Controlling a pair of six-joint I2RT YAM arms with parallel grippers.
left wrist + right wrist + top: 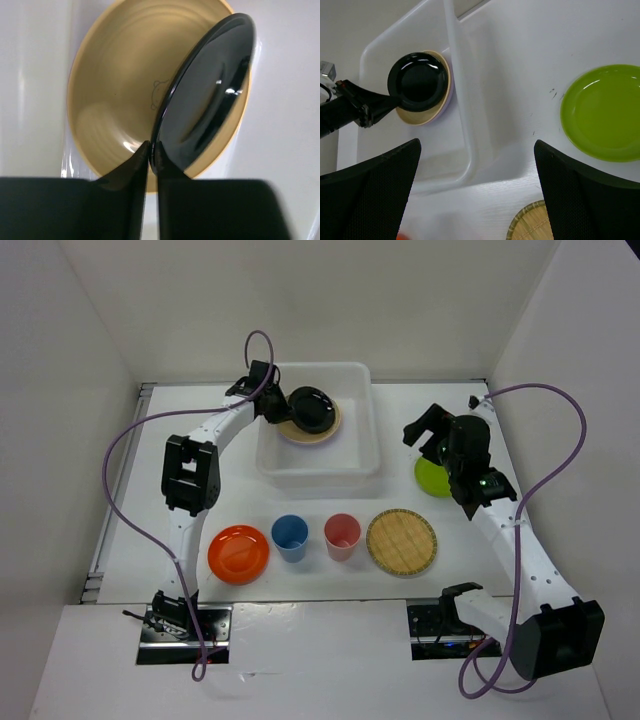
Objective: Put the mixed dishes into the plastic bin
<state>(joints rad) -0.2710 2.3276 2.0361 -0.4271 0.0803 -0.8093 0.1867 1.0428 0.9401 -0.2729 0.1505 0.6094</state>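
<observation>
Bin [320, 476], upper centre of the top view, held yellow plate [310, 438]. Black plate [312, 408] tilted over it, rim clamped in left gripper [150, 150], likely to lower onto the stack. Green plate [432, 478] lay on table [330, 585] at right. Right gripper [425, 435] gaped empty beside it, probably the next pick. Only left wrist view showed the pinch; only top view showed the leftover dishes.

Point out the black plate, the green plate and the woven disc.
black plate [313, 410]: top view, middle of its glossy face.
green plate [605, 112]: right wrist view, middle of its flat centre.
woven disc [402, 541]: top view, middle of the woven surface.
</observation>
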